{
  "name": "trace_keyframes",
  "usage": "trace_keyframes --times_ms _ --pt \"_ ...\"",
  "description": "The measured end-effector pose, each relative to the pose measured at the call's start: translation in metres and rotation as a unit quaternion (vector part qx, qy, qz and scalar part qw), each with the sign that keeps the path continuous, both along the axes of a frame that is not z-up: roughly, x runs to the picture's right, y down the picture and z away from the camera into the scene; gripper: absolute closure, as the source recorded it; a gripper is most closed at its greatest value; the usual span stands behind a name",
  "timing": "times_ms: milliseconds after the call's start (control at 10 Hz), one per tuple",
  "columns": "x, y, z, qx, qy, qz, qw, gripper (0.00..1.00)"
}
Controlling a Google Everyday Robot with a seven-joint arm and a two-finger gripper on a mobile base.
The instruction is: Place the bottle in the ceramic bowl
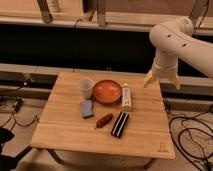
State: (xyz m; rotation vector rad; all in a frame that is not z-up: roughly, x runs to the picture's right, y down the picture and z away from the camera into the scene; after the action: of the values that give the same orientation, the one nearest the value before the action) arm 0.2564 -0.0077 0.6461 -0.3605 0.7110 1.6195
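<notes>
Task at its start, by the look of it: the bottle (127,97) lies on the counter (145,131) just right of the empty ceramic bowl (107,91), while the gripper (162,81), its 2 fingers spread and holding nothing, hangs above the counter's right rear edge.

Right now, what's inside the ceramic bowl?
Nothing visible: the ceramic bowl is bare inside, no part covered. The bottle lies beside it; the gripper hangs by the far right corner of the table.

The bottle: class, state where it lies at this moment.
In the camera view the bottle lies on the wooden table, right of centre, just beside the orange bowl's right edge. The gripper hangs open above the table's far right corner.
</notes>
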Motion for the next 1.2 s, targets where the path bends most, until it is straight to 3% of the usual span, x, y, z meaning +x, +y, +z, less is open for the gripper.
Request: trace_keyframes --times_ms 1200 --pt "-0.0005 -0.0018 0.0010 0.004 -0.003 -0.002 1.0000 0.20"
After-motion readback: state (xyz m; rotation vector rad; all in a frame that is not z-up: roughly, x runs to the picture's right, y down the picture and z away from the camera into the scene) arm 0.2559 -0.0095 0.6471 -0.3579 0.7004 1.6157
